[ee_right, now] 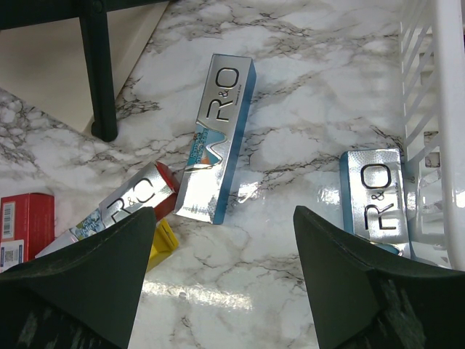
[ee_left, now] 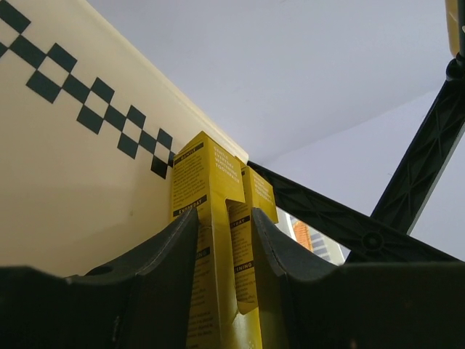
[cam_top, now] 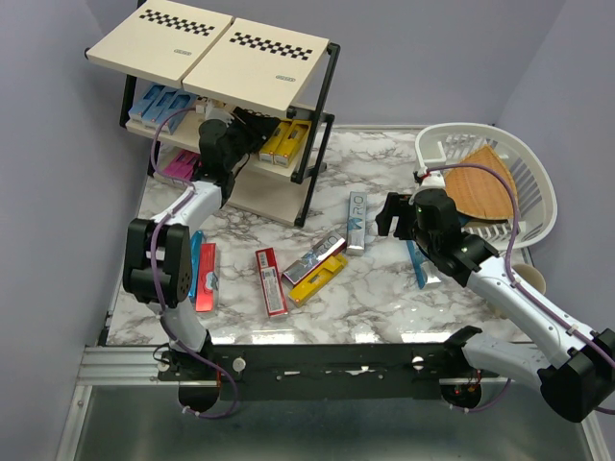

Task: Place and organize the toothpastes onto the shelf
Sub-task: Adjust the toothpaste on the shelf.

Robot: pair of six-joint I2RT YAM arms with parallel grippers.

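The shelf (cam_top: 183,43) stands at the back left, with blue toothpastes (cam_top: 159,101), pink ones (cam_top: 181,165) and yellow ones (cam_top: 286,141) on its tiers. My left gripper (cam_top: 252,127) reaches into the middle tier, shut on a yellow toothpaste (ee_left: 211,218) beneath the checkered top board (ee_left: 65,160). My right gripper (cam_top: 389,216) hangs open above the marble table with nothing between its fingers. Loose toothpastes lie below it: a silver one (ee_right: 218,138), a silver and red one (ee_right: 123,203), and a silver and teal one (ee_right: 374,200) by the basket. Red (cam_top: 270,281) and yellow (cam_top: 319,279) boxes lie mid-table.
A white plastic basket (cam_top: 533,182) at the right holds a wooden board (cam_top: 480,192). A red box (cam_top: 205,277) and a blue box (cam_top: 196,269) lie beside the left arm. A black shelf leg (ee_right: 98,73) stands left of the right gripper.
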